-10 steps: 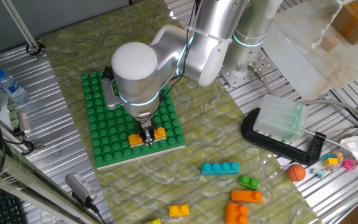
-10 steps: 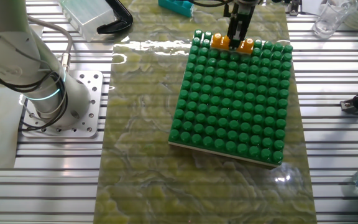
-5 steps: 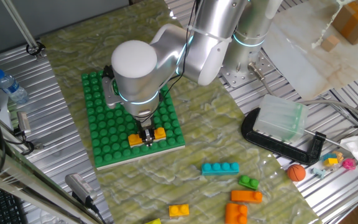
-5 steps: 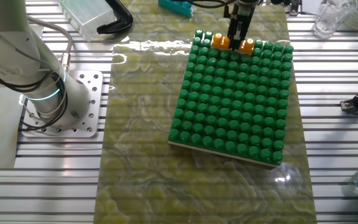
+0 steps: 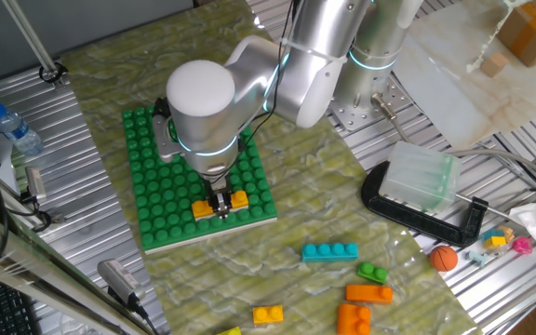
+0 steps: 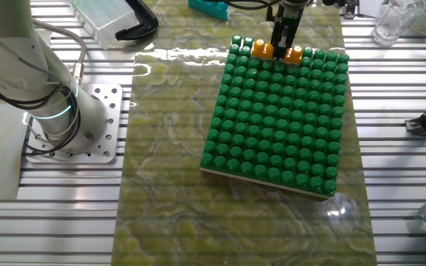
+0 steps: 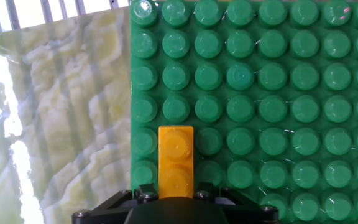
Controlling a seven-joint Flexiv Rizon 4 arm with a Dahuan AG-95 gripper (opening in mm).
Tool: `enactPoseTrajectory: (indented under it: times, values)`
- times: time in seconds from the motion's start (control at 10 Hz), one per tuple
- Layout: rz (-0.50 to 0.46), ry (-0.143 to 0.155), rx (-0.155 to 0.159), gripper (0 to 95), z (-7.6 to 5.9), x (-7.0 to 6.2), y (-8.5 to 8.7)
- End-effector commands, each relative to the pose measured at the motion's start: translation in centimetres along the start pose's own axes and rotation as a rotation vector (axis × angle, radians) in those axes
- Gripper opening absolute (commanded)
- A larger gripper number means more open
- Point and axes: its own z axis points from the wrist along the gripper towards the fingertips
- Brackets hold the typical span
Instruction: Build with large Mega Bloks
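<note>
The work surface is a slatted aluminium table [image 5: 519, 270] covered by a green-and-cream marbled mat [image 5: 287, 242]. A green studded baseplate [image 5: 156, 191] lies on the mat. A black clamp [image 5: 426, 219] holding a clear plastic box [image 5: 422, 177] sits near the arm base. A water bottle [image 5: 15, 130] lies at the table edge.

The gripper [image 5: 220, 207] stands vertically over the baseplate edge, its jaws clenched on the middle of the orange-yellow brick [image 5: 220, 204]. The brick sits on the second stud row in from the edge of the baseplate; in the hand view its two visible studs [image 7: 176, 163] extend forward from between the fingers.

Compared with the frames 1.0 s and 0.5 s earlier, arm, gripper and brick positions are unchanged.

Loose bricks on the mat, well apart from the baseplate, number six visible: one cyan brick [image 5: 329, 251], one green brick [image 5: 372, 273], two orange bricks [image 5: 368, 294] [image 5: 354, 319], and two yellow bricks [image 5: 268, 315] [image 5: 229, 330]. One small orange ball [image 5: 444, 257] lies beside the clamp.
</note>
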Motion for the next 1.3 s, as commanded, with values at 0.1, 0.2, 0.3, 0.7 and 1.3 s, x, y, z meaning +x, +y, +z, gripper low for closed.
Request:
enactPoseTrajectory:
  times: [0.1, 0.2, 0.3, 0.7, 1.3]
  values:
    - [0.0, 0.0, 0.0, 38.0, -0.1, 0.0, 0.0]
    - [0.0, 0.0, 0.0, 38.0, -0.1, 0.0, 0.0]
    - [0.0, 0.0, 0.0, 38.0, -0.1, 0.0, 0.0]
    - [0.0, 0.0, 0.0, 38.0, -0.1, 0.0, 0.0]
    - [-0.053, 0.038, 0.009, 0.0, -9.5, 3.8, 0.5]
